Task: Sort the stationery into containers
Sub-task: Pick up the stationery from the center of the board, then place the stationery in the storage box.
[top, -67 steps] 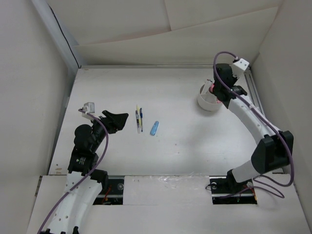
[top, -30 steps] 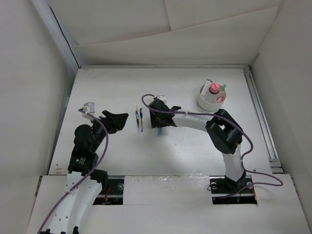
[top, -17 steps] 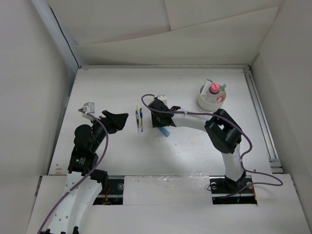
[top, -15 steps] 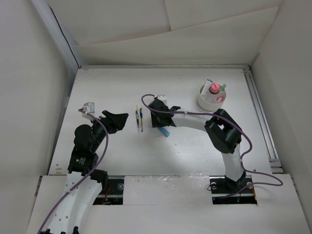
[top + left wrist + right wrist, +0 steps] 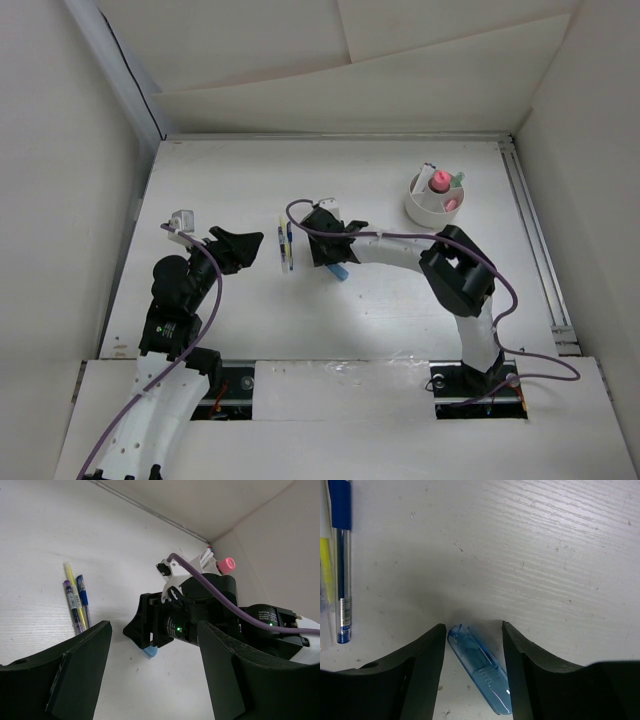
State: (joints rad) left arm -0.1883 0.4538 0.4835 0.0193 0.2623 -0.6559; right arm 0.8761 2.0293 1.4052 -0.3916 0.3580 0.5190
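Note:
A translucent blue marker lies slanted on the table between the fingers of my right gripper, which is open and straddles the marker's upper end. From above, the marker's lower end sticks out below the right gripper. A yellow pen and a blue pen lie side by side just left of it. The white cup at the back right holds a pink marker and a green one. My left gripper hovers open left of the pens, holding nothing.
The right arm stretches across the middle of the table from its base. A raised white wall closes the back, and a rail runs along the right edge. In the left wrist view the pens lie ahead to the left.
The right arm has swung from the cup over to the blue marker and lowered round it. The marker has shifted slightly right and turned slantwise. The left arm has not moved.

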